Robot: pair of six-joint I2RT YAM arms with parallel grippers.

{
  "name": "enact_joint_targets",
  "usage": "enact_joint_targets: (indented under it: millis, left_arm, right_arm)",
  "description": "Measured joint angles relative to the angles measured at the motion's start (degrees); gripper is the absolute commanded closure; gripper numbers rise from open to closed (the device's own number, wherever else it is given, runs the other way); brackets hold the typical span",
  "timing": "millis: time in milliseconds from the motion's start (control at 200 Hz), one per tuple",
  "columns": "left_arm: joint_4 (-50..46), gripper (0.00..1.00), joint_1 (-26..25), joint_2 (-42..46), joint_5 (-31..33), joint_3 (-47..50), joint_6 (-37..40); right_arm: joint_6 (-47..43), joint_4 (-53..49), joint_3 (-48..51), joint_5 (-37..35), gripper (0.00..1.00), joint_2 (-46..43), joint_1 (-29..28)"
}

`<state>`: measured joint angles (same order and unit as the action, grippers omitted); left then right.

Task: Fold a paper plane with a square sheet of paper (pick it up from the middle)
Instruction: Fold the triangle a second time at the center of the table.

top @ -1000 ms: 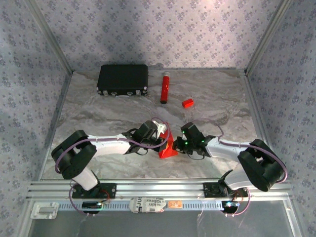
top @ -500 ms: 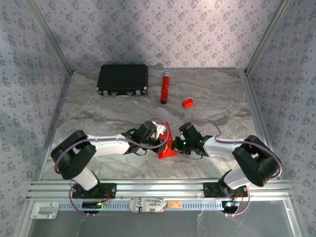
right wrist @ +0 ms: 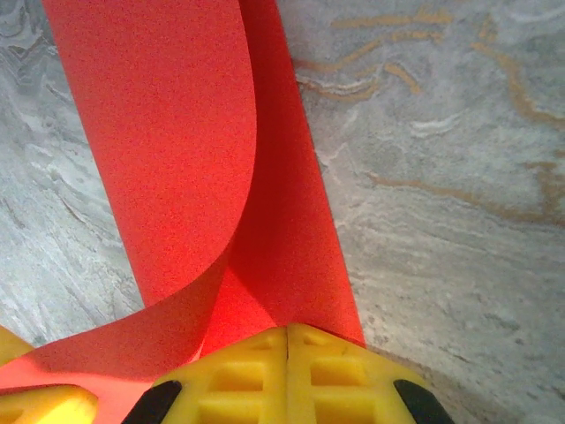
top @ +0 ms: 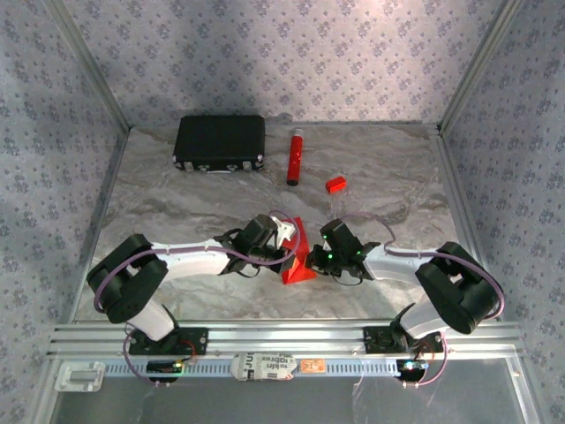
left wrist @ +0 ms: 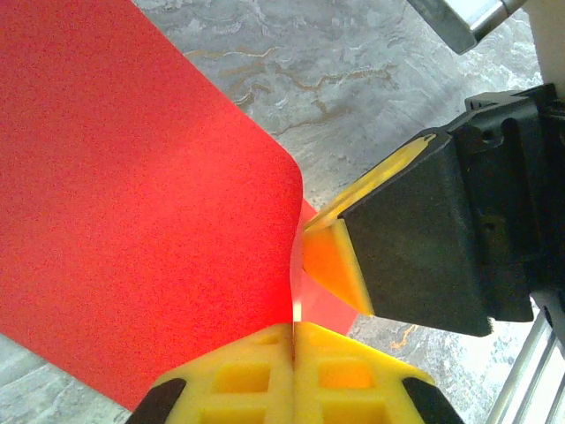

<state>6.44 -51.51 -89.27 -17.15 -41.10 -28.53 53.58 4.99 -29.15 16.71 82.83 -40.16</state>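
Evidently the left gripper (left wrist: pixel 293 343) is clamped on the thin, bright red square sheet of paper (left wrist: pixel 132 194), and the right gripper (right wrist: pixel 289 343) is pinched shut on the same sheet just beside it, from the opposite side. Outward from both pinches, the sheet is bowed into a loose fold. Its long axis is judged to run between the arms, at the near middle of the grey marbled table (top: pixel 177 199).

Close-up on right end effector (right wrist: pixel 289 334): yellow fingers pressed tight, no gap, pinching near edge of red square sheet of paper (right wrist: pixel 168 132). Bent over on itself w/ a rounded curl on top & a straight strip beneath, both running away from the pinch. Behind it, grey marbled desk (right wrist: pixel 441 177) w/ tan veins. Beside the pinch, a second yellow pad (right wrist: pixel 35 402) against the sheet.
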Motion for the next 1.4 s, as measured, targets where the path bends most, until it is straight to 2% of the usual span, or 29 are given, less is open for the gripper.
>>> enact_joint_targets:
  millis: [1399]
  left_arm:
    - [1.16,0.96,1.92,-2.71,6.01,3.02,4.02]
  right_arm:
    - [-0.04,-4.52,-1.81,-2.4,0.96,0.0,-1.25]
